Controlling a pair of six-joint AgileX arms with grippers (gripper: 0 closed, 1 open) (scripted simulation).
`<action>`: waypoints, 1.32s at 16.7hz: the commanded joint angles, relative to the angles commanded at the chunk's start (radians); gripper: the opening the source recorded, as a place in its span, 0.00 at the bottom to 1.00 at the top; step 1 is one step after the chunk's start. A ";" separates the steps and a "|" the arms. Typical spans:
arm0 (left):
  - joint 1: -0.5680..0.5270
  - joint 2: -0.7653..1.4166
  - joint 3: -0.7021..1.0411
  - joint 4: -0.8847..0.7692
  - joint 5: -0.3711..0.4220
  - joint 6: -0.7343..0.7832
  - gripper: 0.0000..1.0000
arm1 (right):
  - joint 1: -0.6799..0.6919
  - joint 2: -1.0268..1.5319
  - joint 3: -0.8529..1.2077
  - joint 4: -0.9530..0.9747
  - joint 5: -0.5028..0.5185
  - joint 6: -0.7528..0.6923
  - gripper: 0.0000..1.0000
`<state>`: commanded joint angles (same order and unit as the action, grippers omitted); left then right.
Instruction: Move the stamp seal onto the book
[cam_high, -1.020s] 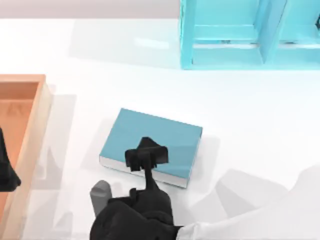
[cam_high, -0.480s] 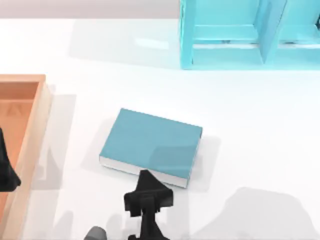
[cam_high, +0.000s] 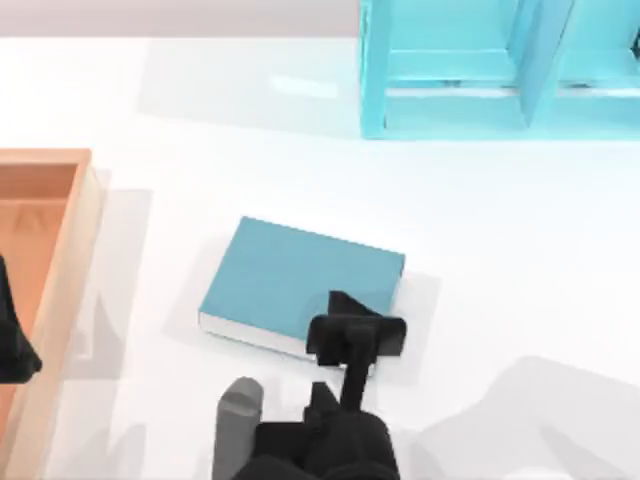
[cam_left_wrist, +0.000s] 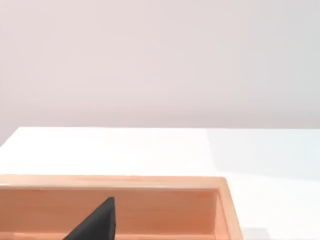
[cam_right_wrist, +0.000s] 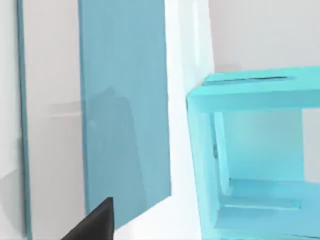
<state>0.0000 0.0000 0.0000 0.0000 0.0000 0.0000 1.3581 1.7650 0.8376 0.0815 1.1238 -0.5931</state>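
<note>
The book (cam_high: 290, 280) lies flat near the middle of the table, teal cover up, white page edges facing the near side. My right gripper (cam_high: 342, 305) hangs over the book's near right corner, its black arm reaching in from the near edge. In the right wrist view the teal cover of the book (cam_right_wrist: 122, 100) runs close past the camera. The stamp seal is hidden. My left gripper (cam_high: 8, 335) is parked at the table's left edge, over the wooden tray (cam_high: 60, 260).
A turquoise shelf unit (cam_high: 450, 80) with compartments stands at the back right and is also in the right wrist view (cam_right_wrist: 250, 150). The wooden tray (cam_left_wrist: 150, 200) takes up the left side. Bare white table lies between the book and the shelf unit.
My right gripper drew back from over the book's middle to its near edge. It then shifted right and forward, to the book's near right corner. The left arm has not moved.
</note>
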 joint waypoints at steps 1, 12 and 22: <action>0.000 0.000 0.000 0.000 0.000 0.000 1.00 | -0.049 -0.061 -0.029 -0.002 -0.039 0.020 1.00; 0.000 0.000 0.000 0.000 0.000 0.000 1.00 | -0.866 -1.212 -0.526 -0.055 -0.707 0.369 1.00; 0.000 0.000 0.000 0.000 0.000 0.000 1.00 | -1.358 -1.765 -0.838 -0.081 -1.124 0.593 1.00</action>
<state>0.0000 0.0000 0.0000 0.0000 0.0000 0.0000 0.0000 0.0001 0.0000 0.0001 0.0000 0.0000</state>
